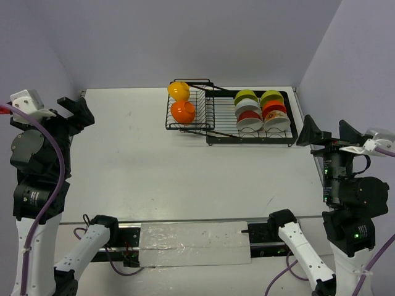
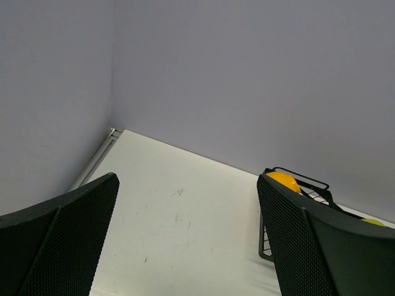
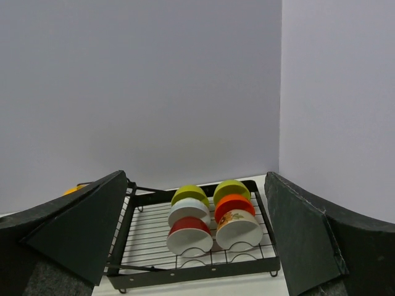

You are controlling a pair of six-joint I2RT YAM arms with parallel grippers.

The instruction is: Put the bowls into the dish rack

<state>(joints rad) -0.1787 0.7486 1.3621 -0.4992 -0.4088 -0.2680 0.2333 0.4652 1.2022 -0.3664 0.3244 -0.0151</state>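
Observation:
The black wire dish rack [image 1: 213,132] stands at the back of the table. Its tray section holds two rows of bowls on edge: green, white and red-backed bowls [image 1: 249,113] beside green, orange and flower-patterned bowls [image 1: 274,111]. They also show in the right wrist view [image 3: 189,237]. The basket section holds a yellow bowl [image 1: 179,90] and an orange bowl [image 1: 182,111]. My left gripper [image 1: 75,110] is open and empty, raised at the far left. My right gripper [image 1: 325,132] is open and empty, raised at the right, facing the rack [image 3: 197,274].
A strip of clear plastic sheet [image 1: 194,242] lies along the near edge between the arm bases. Grey walls close the back and both sides. The yellow bowl [image 2: 284,180] peeks past the right-hand finger in the left wrist view.

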